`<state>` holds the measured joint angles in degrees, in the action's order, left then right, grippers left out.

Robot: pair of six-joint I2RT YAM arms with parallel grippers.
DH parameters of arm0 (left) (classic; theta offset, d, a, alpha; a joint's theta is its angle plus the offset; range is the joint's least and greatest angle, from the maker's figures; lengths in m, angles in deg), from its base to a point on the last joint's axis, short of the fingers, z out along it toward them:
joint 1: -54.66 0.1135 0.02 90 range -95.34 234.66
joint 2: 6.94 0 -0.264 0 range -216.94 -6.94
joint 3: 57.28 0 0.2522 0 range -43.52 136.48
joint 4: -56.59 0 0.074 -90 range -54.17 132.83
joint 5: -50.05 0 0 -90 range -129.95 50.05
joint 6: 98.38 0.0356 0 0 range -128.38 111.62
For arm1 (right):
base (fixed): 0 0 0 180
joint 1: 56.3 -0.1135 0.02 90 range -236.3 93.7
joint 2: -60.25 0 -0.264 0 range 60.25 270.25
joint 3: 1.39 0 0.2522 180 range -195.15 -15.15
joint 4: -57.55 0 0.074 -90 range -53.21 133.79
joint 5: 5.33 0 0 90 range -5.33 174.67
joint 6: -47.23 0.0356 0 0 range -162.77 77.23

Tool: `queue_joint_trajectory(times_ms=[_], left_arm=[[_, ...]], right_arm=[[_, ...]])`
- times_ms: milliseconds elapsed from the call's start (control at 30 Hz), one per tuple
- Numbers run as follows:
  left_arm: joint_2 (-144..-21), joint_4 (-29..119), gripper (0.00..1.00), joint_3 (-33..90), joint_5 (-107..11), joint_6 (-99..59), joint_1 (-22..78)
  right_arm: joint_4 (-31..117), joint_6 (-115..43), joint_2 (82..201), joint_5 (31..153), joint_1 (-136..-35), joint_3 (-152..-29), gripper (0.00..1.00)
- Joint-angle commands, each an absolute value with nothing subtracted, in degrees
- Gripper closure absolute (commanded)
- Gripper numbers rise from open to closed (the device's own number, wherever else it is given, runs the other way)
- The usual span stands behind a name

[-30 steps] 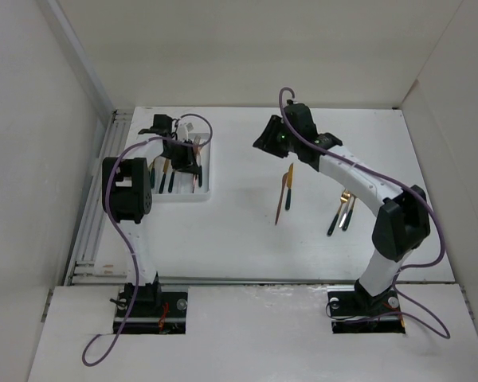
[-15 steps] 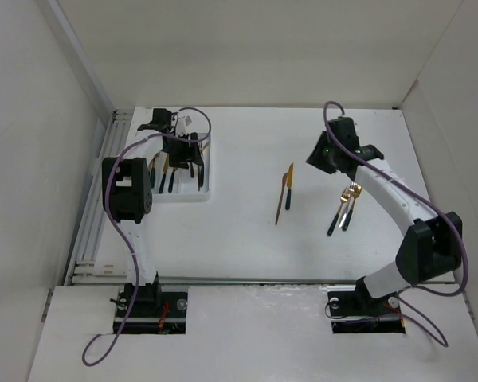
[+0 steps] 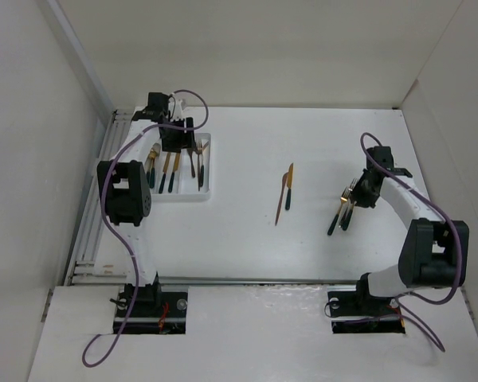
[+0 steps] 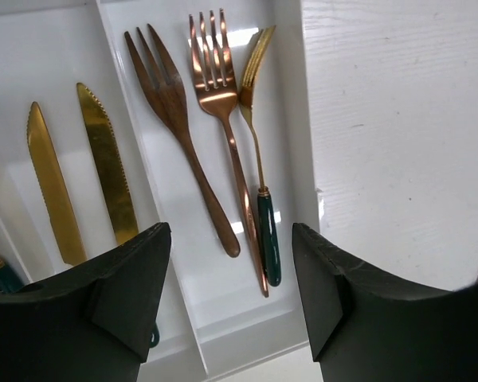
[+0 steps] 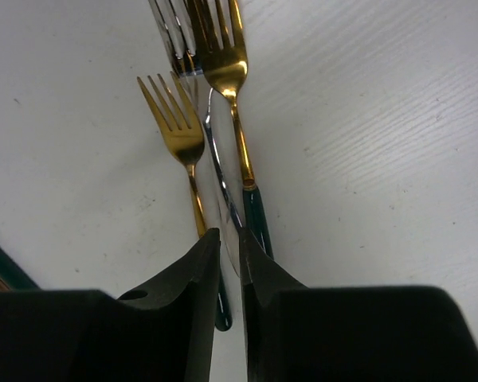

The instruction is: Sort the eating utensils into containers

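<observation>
The white tray (image 3: pixel 209 173) holds spoons, knives (image 4: pixel 103 159) and forks (image 4: pixel 223 103), one kind per compartment. My left gripper (image 4: pixel 231 296) hovers open over the fork compartment, holding nothing; from above it (image 3: pixel 178 142) sits at the tray's far end. At the right, three forks (image 3: pixel 342 212) lie together on the table. My right gripper (image 5: pixel 229 239) hovers just above them, shut and empty over the slim handle of the silver fork (image 5: pixel 223 188). A small gold fork (image 5: pixel 179 131) and a green-handled gold fork (image 5: pixel 256 223) lie on either side of it.
Two knives (image 3: pixel 285 193) lie side by side mid-table. White walls enclose the table at the left, back and right. A rail (image 3: pixel 95 207) runs along the left edge beside the tray.
The left gripper opened, left a fork in the tray's right compartment and drew back toward the far end. The right arm swung from mid-table to the forks, came down, and its jaws closed in.
</observation>
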<state>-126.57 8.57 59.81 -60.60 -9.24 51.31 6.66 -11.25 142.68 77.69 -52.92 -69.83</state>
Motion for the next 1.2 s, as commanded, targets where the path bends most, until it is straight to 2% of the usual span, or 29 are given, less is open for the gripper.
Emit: queue_joint_trajectory(times_ms=[0, 267, 400, 633, 1000, 1167], left_arm=[[-119.97, 7.14, 0.4, 59.84, -59.99, -8.11, 50.36], [-118.21, 7.85, 0.39, 59.14, -58.94, -7.59, 50.36], [-118.21, 7.85, 0.39, 59.66, -58.94, -7.59, 50.36], [-118.21, 7.85, 0.39, 59.66, -58.94, -7.59, 50.36], [-118.21, 7.85, 0.39, 59.66, -59.46, -7.59, 50.36], [-118.21, 7.85, 0.39, 59.66, -59.46, -7.59, 50.36]], right_arm=[[7.4, -11.93, 142.77, 77.2, -52.25, -69.3, 0.79], [8.62, -11.93, 146.56, 75.88, -51.2, -66.66, 0.79], [9.16, -11.93, 148.4, 75.88, -50.67, -67.27, 0.73], [10.3, -13.06, 153.41, 76.58, -50.67, -68.5, 0.71], [8.98, -11.31, 142.27, 74.91, -50.67, -69.64, 0.68], [10.39, -11.31, 143.21, 76.23, -50.67, -68.5, 0.65]])
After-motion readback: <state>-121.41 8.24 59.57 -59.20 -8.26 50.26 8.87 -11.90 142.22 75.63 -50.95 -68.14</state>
